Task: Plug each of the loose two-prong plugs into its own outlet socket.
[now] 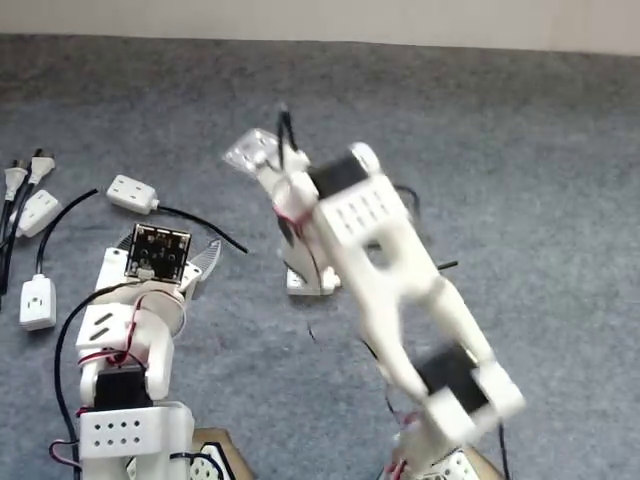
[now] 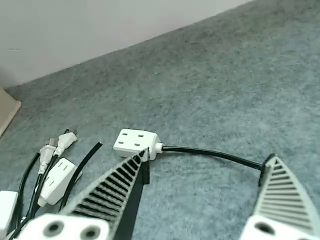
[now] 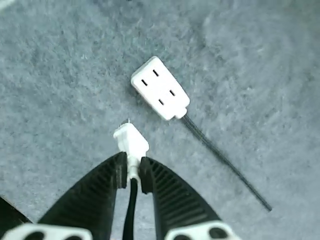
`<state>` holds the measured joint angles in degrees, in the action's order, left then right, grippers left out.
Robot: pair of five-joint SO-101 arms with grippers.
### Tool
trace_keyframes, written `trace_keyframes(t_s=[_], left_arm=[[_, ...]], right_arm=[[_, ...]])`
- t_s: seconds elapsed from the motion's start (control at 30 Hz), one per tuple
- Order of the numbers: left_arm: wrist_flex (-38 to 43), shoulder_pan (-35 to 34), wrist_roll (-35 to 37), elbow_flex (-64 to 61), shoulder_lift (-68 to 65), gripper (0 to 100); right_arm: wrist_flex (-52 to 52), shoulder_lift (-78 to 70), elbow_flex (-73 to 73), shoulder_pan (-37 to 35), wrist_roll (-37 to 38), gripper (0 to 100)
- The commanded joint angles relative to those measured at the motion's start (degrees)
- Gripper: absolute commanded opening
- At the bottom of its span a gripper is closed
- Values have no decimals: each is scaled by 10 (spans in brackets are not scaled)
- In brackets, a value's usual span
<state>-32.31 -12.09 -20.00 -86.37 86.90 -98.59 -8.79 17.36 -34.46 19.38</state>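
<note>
Between the fingers of our right gripper (image 3: pixel 131 172) we are pinching a white two-prong plug (image 3: pixel 131 140) by its neck, just short of a white rectangular outlet socket (image 3: pixel 160 95). Our left gripper (image 2: pixel 208 156) is hanging spread near another cabled socket (image 2: pixel 136 141). Likely risk: mis-angled prongs shoving the loose socket away.

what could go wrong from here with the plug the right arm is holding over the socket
The fingers of the right gripper pinch the two-prong plug at its neck, by the cord, so it may twist or slip when pressed. The outlet socket lies loose on the carpet, with the left gripper open and apart from it, so it may slide away. The prongs sit beside the slots, not over them, so they may miss.
</note>
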Motion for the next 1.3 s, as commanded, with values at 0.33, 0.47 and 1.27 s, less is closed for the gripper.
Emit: trace_keyframes(t_s=[0.33, 0.47, 1.27], left_arm=[[84, -7, 0, -65, 8, 341], [84, -7, 1, -65, 8, 341], [84, -3, 2, -65, 8, 341]], right_arm=[[-22, -108, 185, 52, -159, 6], [-25, -65, 185, 58, -232, 6], [-9, 57, -49, 69, -607, 5]])
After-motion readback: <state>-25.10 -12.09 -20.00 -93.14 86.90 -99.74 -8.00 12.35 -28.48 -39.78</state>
